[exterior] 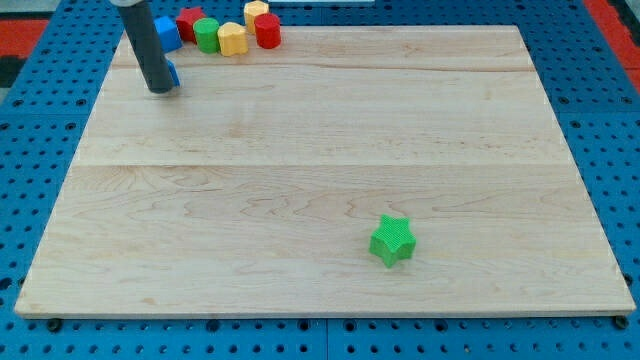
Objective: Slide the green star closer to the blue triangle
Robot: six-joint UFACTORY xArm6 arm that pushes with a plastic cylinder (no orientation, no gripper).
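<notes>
A dark rod stands at the top-left corner of a pale wooden board point(320, 150), my tip point(160, 90) resting on the surface and grasping nothing, since it has no jaws to open or close. A small blue block point(173, 72), only a sliver of it visible behind the rod, sits touching or just beside the tip; its shape cannot be made out, though it may be the blue triangle named in the task.

The green star point(392, 240) lies alone toward the view's bottom right, well apart from the tip and from every other block.

Along the view's top edge a cluster crowds together: a second blue block point(166, 32), a red block point(189, 21), a green cylinder point(207, 34), a yellow block point(232, 39), a red cylinder point(266, 31) and another yellow block point(256, 11) behind it.

The risks from here appear twofold. Pulling the tip away carelessly could nudge the blue sliver or knock into the cluster, shifting the target itself. And the star must travel a good way diagonally across the board; a push that lands off its centre would likely spin it on its points and send it veering off line, perhaps toward the board's near edge or into the crowded top row instead of the blue block.
</notes>
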